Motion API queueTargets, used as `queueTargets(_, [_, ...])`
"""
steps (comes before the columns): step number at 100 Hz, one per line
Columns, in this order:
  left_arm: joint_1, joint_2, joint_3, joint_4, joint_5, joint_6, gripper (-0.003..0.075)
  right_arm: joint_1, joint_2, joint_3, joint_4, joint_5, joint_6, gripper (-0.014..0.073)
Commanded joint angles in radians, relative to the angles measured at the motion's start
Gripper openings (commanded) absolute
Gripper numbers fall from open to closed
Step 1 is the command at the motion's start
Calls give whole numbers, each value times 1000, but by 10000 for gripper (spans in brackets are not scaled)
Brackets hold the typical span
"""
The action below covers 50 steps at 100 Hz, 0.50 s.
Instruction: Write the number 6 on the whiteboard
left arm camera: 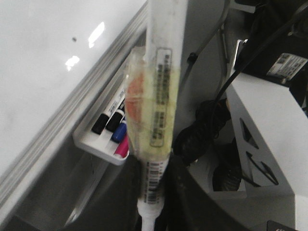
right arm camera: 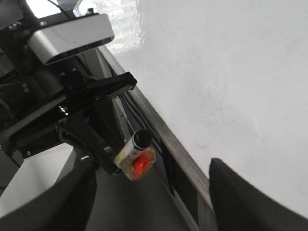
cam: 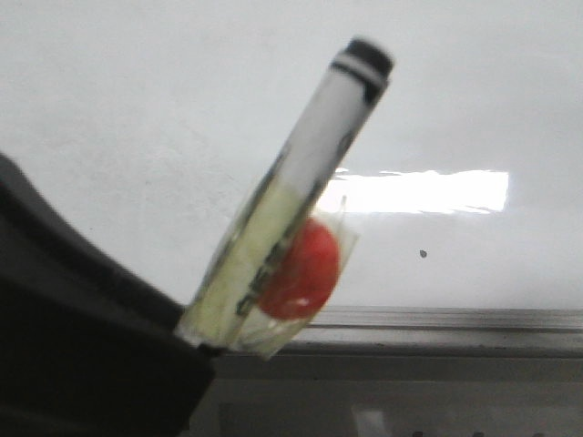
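My left gripper [left arm camera: 155, 192] is shut on the lower end of a white marker [left arm camera: 163, 72]. The marker has yellowish tape and a red round piece [cam: 305, 273] taped to its barrel. In the front view the marker [cam: 332, 127] leans up and to the right in front of the whiteboard [cam: 164, 109], black end [cam: 364, 62] uppermost; whether it touches the board cannot be told. No number 6 shows on the whiteboard [right arm camera: 226, 72]. My right gripper [right arm camera: 154, 202] is open and empty beside the board's grey rail [right arm camera: 166, 139], and sees the left gripper [right arm camera: 103, 154] with the marker [right arm camera: 137, 156].
A small black dot [cam: 423, 253] and a bright reflection [cam: 428, 191] mark the board above its rail [cam: 455, 323]. A white tray [left arm camera: 91, 144] under the rail holds several spare markers. Black cables [left arm camera: 202, 125] and a white frame [left arm camera: 269, 120] stand beside the left arm.
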Motion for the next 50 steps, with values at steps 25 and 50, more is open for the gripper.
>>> queueTargets(25, [8,-14,-19,-264,47,234,-8,47,84,-35,64,9,-15,449])
queueTargets(50, [8,-14,-19,-321,47,290,-8,51,92,-35,65,7,-16,449])
